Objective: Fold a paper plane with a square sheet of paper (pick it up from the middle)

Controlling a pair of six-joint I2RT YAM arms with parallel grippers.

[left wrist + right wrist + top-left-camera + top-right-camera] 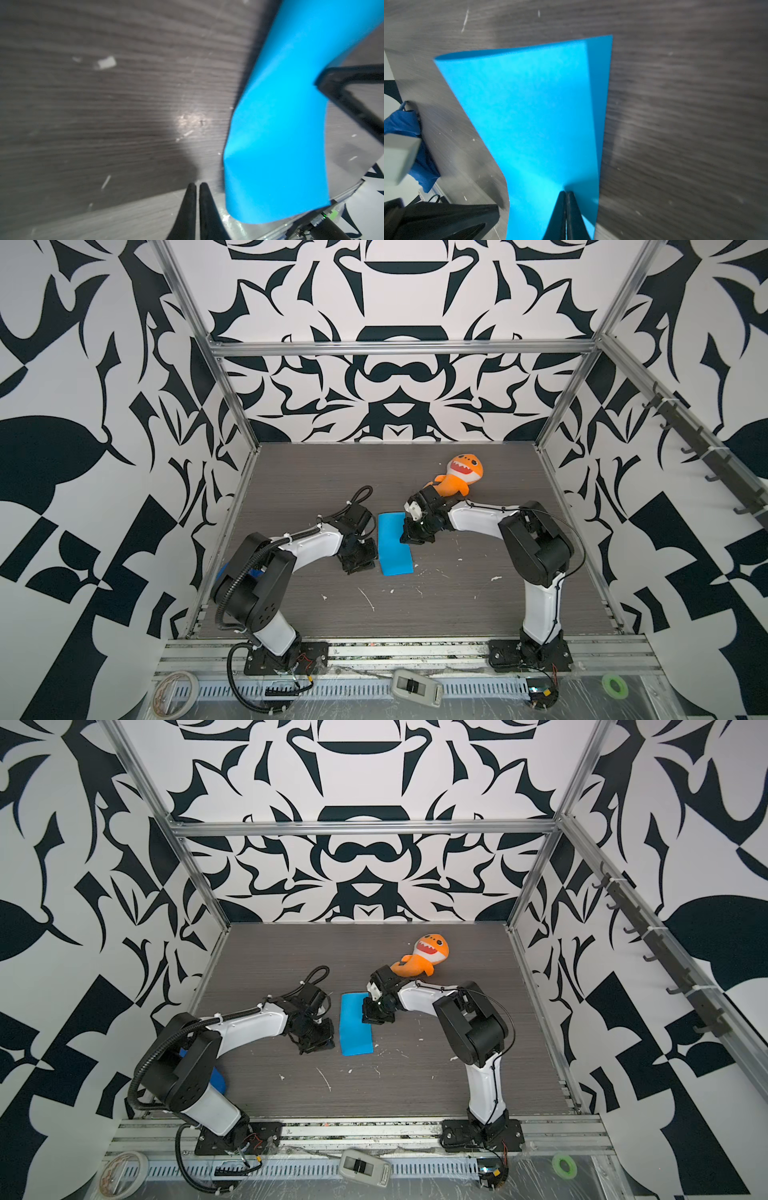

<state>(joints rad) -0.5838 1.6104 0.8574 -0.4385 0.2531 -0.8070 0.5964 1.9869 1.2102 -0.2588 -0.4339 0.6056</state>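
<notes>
grey tabletop: r gripper pinches blue paper, l gripper closed beside it.

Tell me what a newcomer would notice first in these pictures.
The bright blue sheet of paper, folded over at mid-table, with the right gripper shut on it. Farther back lies an orange shark plush. Bold black-and-white patterned walls enclose everything.
</notes>
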